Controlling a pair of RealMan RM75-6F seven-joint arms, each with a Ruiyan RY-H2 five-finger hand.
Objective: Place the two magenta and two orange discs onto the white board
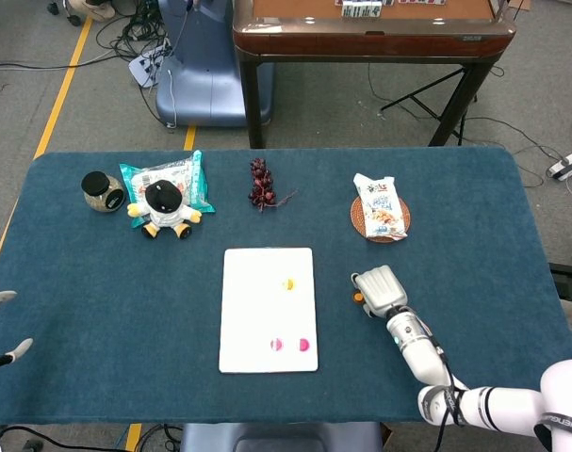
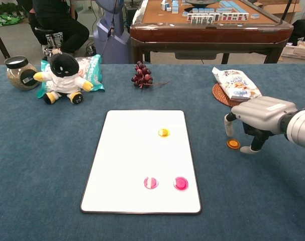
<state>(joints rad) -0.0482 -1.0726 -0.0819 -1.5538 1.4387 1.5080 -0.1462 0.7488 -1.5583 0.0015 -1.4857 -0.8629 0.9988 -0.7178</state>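
While three discs already sit on the white board (image 2: 127, 165), the one that matters to you is the last orange disc (image 2: 233, 144), lying flat on the blue table (image 2: 52, 160) right under your right hand (image 2: 258, 118). From the chest view, one fingertip (image 2: 229, 131) hangs just above and slightly to the board side of the disc, while the thumb tip (image 2: 246, 149) comes down on the far side of it, away from the board. So the disc lies between those two tips, low in the gap, and your fingers are spread with nothing in them. A disc has no long axis to line up with; what counts is that it is thin and flat on the cloth, so I judge the tips will need to reach the table surface to catch its rim.

Your right hand is plainly the nearer one. The left hand (image 1: 3, 330) shows only as a couple of tips at the frame edge in the head view, well apart from everything, and its fingers are spread with nothing between them.

From the head view most of the disc shows beside the right hand. Whether either tip already touches the disc or the cloth is hard to make out.
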